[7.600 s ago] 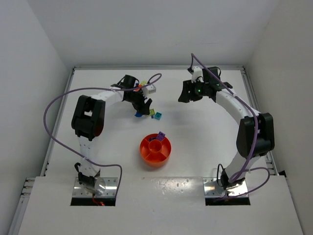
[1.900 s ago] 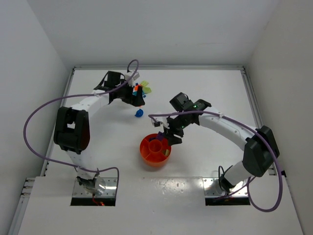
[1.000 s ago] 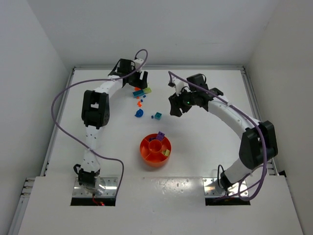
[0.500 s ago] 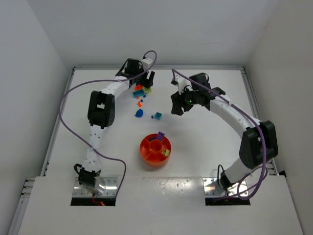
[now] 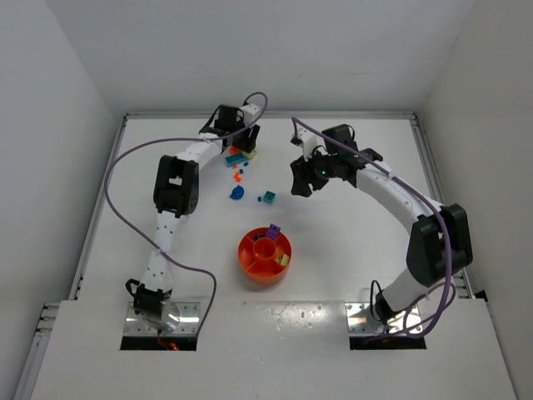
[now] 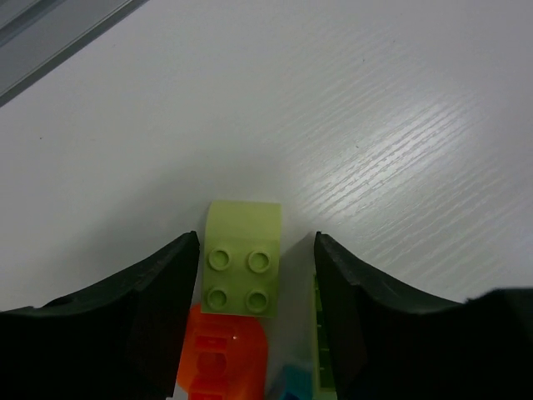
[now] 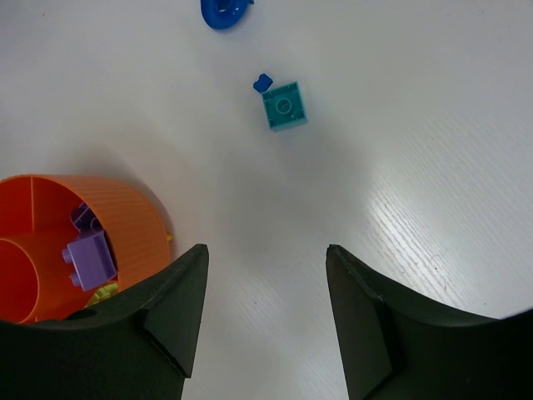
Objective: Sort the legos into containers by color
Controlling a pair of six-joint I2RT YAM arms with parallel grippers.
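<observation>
The left claw (image 6: 256, 242) has narrowed around the pale green lego (image 6: 243, 268), not yet touching; the right claw (image 7: 266, 252) hangs spread.

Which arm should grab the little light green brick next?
Left. The left gripper sits low with the light green brick between its open fingers. The right gripper hangs open over bare table, with only a teal brick, two blue pieces and the orange tray in front of it.
</observation>
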